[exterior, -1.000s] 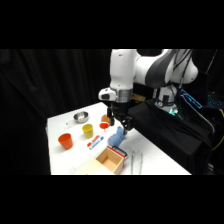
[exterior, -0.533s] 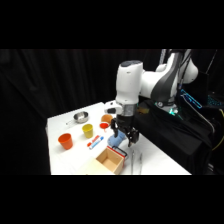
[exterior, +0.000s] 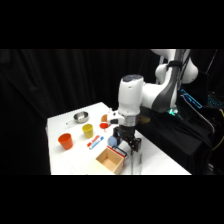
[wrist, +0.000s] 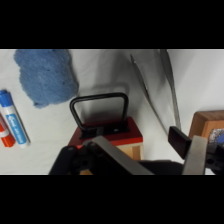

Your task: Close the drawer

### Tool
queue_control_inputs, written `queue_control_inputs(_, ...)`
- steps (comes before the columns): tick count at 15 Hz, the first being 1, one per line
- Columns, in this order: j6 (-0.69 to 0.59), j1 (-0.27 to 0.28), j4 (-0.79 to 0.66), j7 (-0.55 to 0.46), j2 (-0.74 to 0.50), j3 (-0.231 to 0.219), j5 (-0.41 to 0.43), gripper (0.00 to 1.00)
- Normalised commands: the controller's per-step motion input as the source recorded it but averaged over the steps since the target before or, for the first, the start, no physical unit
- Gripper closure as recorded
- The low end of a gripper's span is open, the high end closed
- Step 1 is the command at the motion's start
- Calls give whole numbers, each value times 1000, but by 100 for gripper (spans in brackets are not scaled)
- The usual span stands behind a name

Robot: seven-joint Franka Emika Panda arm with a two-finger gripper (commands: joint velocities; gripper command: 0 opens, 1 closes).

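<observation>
Drawer: the drawer (exterior: pixel 111 161) sits near the table's (exterior: pixel 60 159) front edge, open top showing an orange-tan inside; the wrist view shows its red front (wrist: pixel 107 136) with a black wire handle (wrist: pixel 99 107).
Gripper: the gripper (exterior: pixel 126 146) hangs right above the drawer's far side; its fingers (wrist: pixel 196 154) stand apart, clamped on nothing.
Handling: judged light, stiff wood, likely to slide on the smooth table rather than close.
Contact: push flat on the red front, below the handle.
Nearby: blue sponge (wrist: pixel 45 75), marker (wrist: pixel 14 124), tongs (wrist: pixel 167 85) just beside.
</observation>
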Motion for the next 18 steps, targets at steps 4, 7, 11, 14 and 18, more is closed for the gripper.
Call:
queue_control_inputs(4, 325, -17, -87, -93, 54, 58, 101, 0)
queue_control_inputs(7, 329, -11, -176, -42, -16, 8, 35, 0)
queue_control_inputs(11, 328, -11, -184, -29, -16, -4, 10, 0)
queue_control_inputs(14, 375, 62, -68, 30, 100, -115, -85, 0)
queue_control_inputs(18, 354, 219, 19, 120, 135, -275, -154, 0)
